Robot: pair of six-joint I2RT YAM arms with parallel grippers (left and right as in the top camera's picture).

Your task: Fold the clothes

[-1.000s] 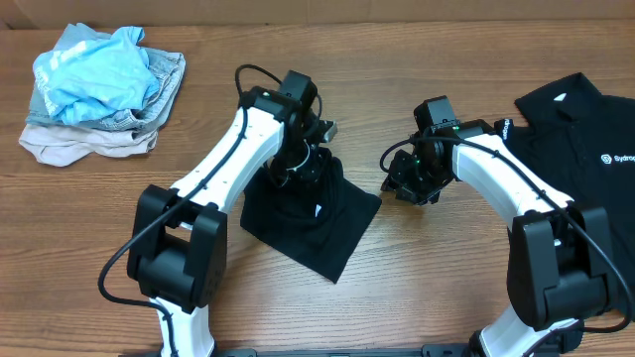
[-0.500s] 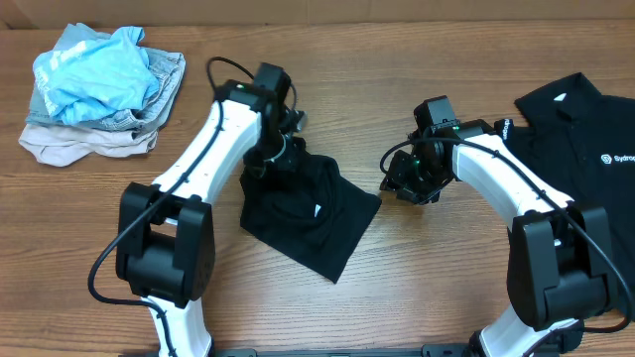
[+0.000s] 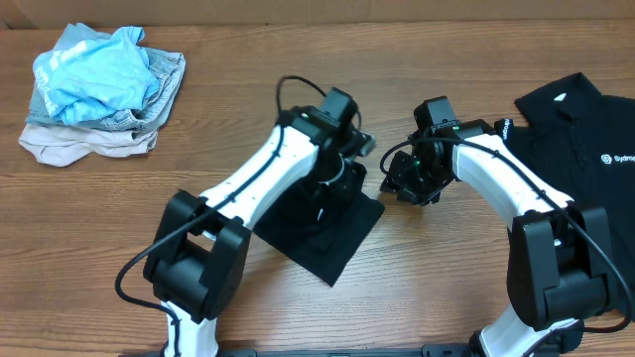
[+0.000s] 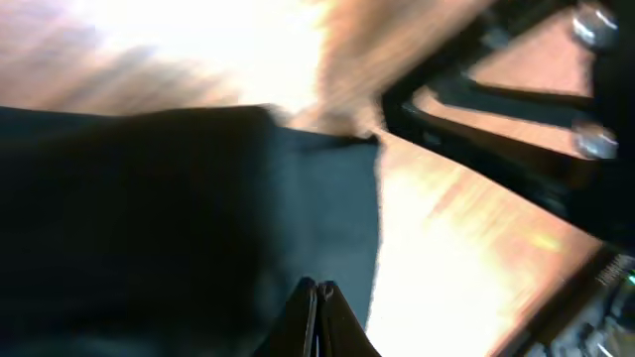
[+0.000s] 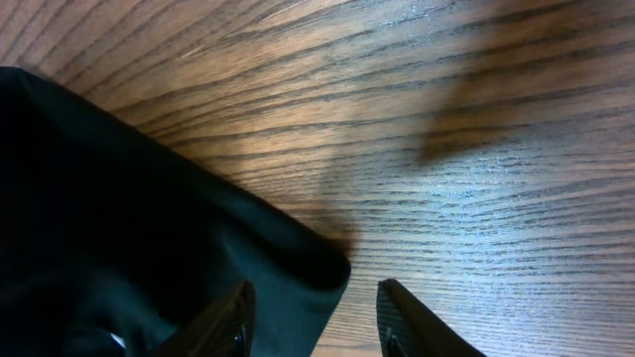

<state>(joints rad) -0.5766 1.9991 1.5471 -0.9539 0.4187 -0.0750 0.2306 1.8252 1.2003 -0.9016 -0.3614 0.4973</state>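
A folded plain black shirt lies on the table in front of the arms, seen also in the left wrist view and the right wrist view. My left gripper is low over its upper right part. Its fingers are pressed together, shut, with black cloth beneath the tips. My right gripper hangs just off the shirt's right corner and is open. That corner lies between its two fingers and close to the right one. A second black shirt, collared with white chest lettering, lies spread at the far right.
A heap of light-blue, grey and beige garments sits at the back left. The wooden table runs under everything. The two grippers are close together near the shirt's right corner, and the right arm shows blurred in the left wrist view.
My left arm swung left along the shirt's top edge, then back across to the right, ending near the right gripper. The right arm stayed in place.
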